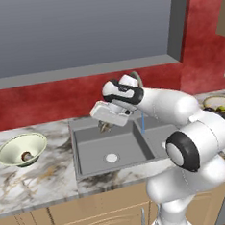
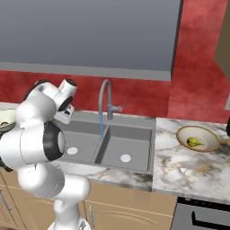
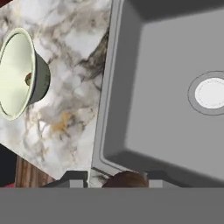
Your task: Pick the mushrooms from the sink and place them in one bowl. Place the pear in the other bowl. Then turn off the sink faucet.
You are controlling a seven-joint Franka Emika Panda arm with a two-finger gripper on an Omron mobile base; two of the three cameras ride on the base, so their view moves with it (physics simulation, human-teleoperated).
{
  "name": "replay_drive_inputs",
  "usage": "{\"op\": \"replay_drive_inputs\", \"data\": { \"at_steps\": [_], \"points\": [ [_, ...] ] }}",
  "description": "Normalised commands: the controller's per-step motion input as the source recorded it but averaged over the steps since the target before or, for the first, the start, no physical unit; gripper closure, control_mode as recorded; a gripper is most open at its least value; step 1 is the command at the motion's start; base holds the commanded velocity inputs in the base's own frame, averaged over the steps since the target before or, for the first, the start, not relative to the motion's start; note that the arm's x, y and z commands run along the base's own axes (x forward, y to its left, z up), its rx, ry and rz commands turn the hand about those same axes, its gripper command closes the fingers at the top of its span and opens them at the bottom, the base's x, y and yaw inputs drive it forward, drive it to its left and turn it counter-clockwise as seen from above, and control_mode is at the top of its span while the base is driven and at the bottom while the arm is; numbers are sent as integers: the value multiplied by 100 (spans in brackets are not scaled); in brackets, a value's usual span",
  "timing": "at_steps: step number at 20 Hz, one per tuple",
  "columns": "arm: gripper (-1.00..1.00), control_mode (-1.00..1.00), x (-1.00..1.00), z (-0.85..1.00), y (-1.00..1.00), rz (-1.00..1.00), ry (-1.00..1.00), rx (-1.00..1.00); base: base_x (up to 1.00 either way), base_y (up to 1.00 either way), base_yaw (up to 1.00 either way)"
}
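Pincer (image 1: 106, 127) — jaws narrow, clamped on a brown-capped mushroom (image 3: 125, 179), held above the left basin of the sink (image 1: 94, 154).

Pale green-white bowl (image 1: 21, 150) — on the counter (image 1: 43, 183) left of the sink; one mushroom (image 1: 26, 155) inside.

Tan-rimmed bowl (image 2: 197, 139) — on the counter right of the sink, pear (image 2: 194, 143) inside.

Faucet (image 2: 105, 103) — water running.

Step in hand, as judged: carrying the second mushroom. Next move — travel left over the green-white bowl, then release.

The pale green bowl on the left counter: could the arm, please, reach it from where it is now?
Probably yes. The tool, shut on a mushroom, hangs over the sink's left basin, and only bare marble counter lies between it and the bowl.
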Motion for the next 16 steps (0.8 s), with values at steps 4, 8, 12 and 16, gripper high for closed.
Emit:
{"op": "replay_drive_inputs", "data": {
  "at_steps": [4, 8, 12, 16],
  "points": [
    [100, -100, 0, 2, 100, 9, 2, 0, 0, 0, 0],
    [100, -100, 0, 3, 100, 7, 4, 0, 0, 0, 0],
    [100, -100, 6, 3, 100, 6, 6, 0, 0, 0, 0],
    [100, -100, 21, 2, 100, 4, 9, 0, 0, 0, 0]
  ]
}}
